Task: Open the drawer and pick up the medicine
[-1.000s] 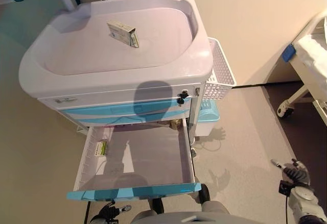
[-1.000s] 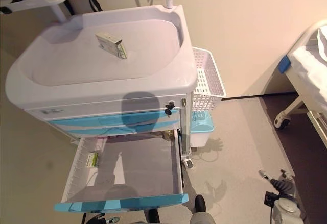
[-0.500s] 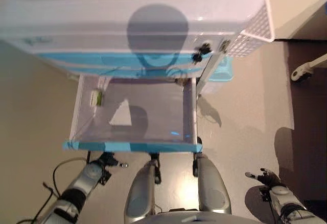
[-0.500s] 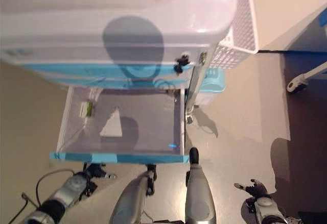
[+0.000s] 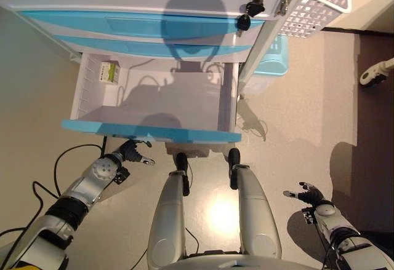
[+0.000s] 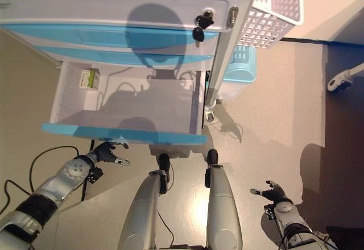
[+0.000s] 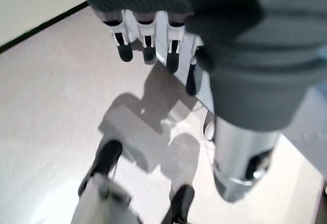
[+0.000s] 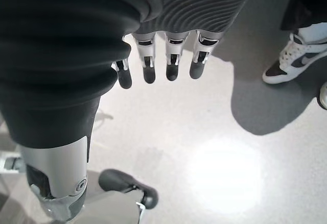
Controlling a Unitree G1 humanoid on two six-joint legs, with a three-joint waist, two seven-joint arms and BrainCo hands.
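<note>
The drawer (image 5: 151,107) of the cart (image 5: 148,2) stands pulled out in the upper middle of the frame, its blue front (image 5: 151,131) facing the robot and its grey floor bare across most of its width. The medicine (image 5: 109,72), a small green-and-white box, lies in the drawer's far left corner, close against the left wall and just under the shut blue drawers (image 5: 141,30) above. A white basket (image 5: 320,2) hangs on the cart's side at the upper right, with a pale blue bin (image 5: 271,61) on the floor beneath it.

The left robot hand (image 5: 132,151) hangs low at the lower left, just below the drawer front and clear of it, its fingers (image 7: 148,50) relaxed and holding nothing. The right robot hand (image 5: 309,194) sits at the lower right, well apart from the cart, fingers (image 8: 171,63) likewise loose and empty. A person's shoe (image 8: 291,63) shows in the right wrist view.

The opening looks done, so the step in hand is the pick. The left robot hand is the nearer one: it would need to rise over the drawer front, reach to the back left corner and close on the box, minding the tight wall beside it and the overhanging drawers above.
</note>
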